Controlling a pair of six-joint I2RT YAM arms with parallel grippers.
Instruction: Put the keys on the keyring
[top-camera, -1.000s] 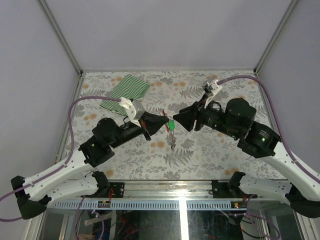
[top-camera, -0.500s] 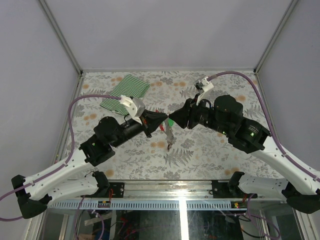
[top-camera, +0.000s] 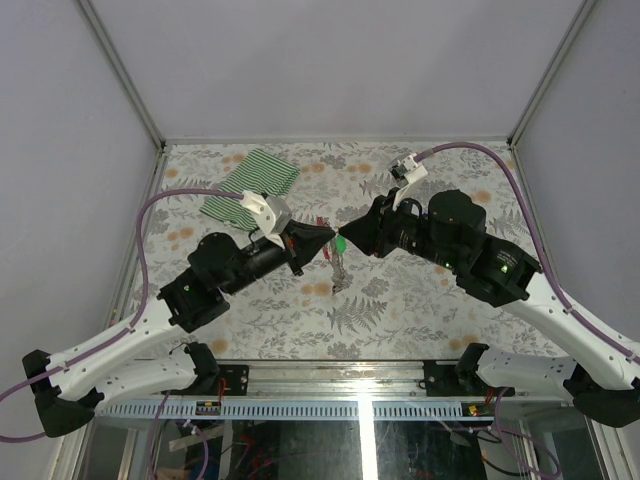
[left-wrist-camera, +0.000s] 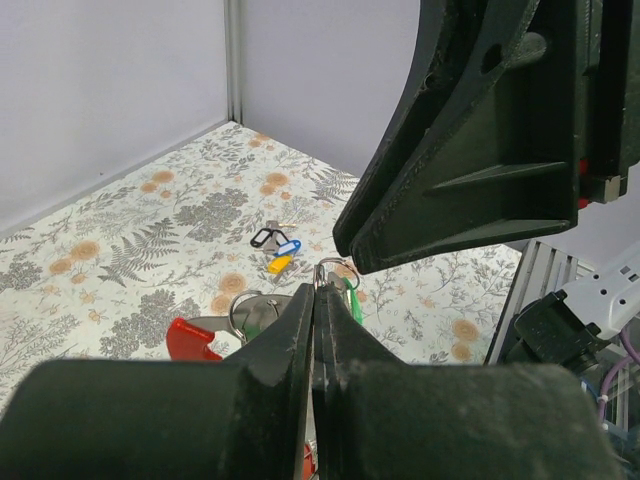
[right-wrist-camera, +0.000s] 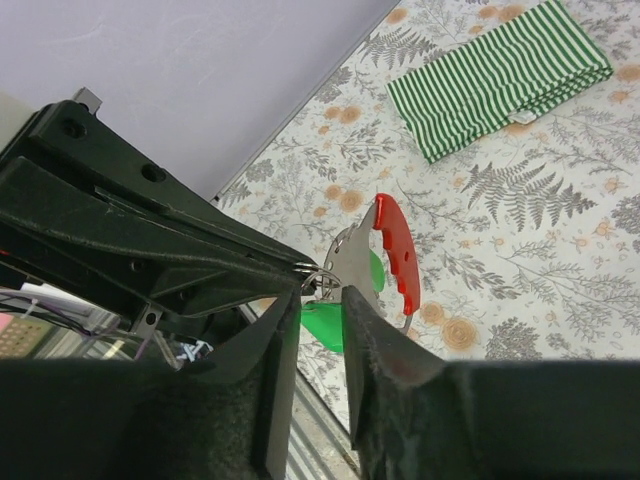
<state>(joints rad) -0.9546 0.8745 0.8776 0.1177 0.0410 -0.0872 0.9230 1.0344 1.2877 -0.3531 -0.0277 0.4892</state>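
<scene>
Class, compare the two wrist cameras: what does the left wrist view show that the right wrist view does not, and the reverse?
Only the left wrist view shows the small black clip with blue and yellow tags, lying on the table. Only the right wrist view shows the green-and-white striped cloth. Both show the green key tag, a red plastic piece beside it, and the floral table.

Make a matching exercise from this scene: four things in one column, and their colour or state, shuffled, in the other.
Things:
1. left claw
2. cloth
3. key tag
4. keyring

Colour or state:
A. green-and-white stripes
B. silver
C. shut
D. plain green

Pairs: 1-C, 2-A, 3-D, 4-B
</scene>
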